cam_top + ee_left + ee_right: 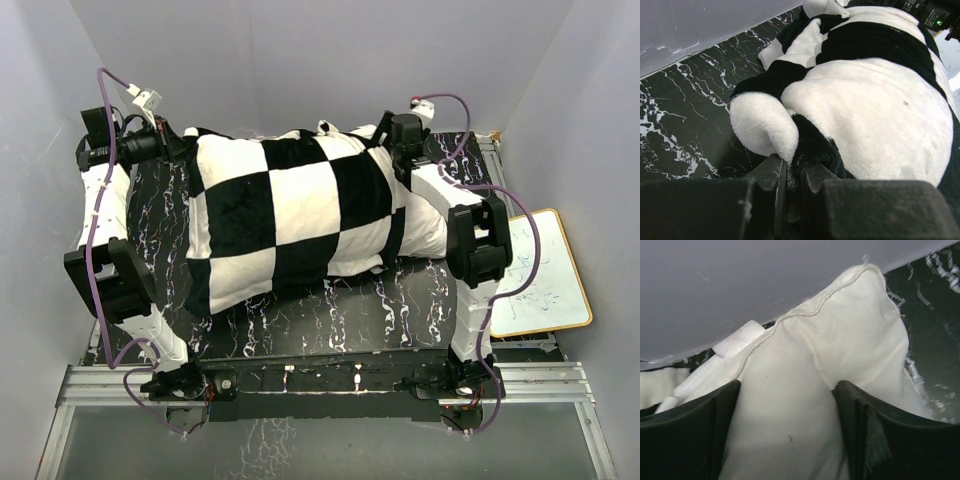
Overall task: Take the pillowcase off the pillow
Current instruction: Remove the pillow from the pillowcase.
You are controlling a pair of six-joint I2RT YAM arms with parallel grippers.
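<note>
The black-and-white checkered pillowcase (pixel 290 215) lies across the table, still stuffed and plump. The off-white pillow (pixel 428 232) shows bare at its right end. My left gripper (pixel 180 148) is at the back left corner. In the left wrist view it (pixel 792 172) is shut on a pinch of the pillowcase (pixel 875 115), where a white lobe meets a black one. My right gripper (pixel 388 143) is at the back right. In its wrist view it (pixel 786 390) stands open, its fingers wide apart. The pillow's seamed corner (pixel 840 340) bulges between them and touches both.
The black marbled table (pixel 330 320) is boxed in by pale walls (pixel 765 280) at the back and sides. A small whiteboard (pixel 545 270) lies off the table's right edge. Purple cables loop along both arms.
</note>
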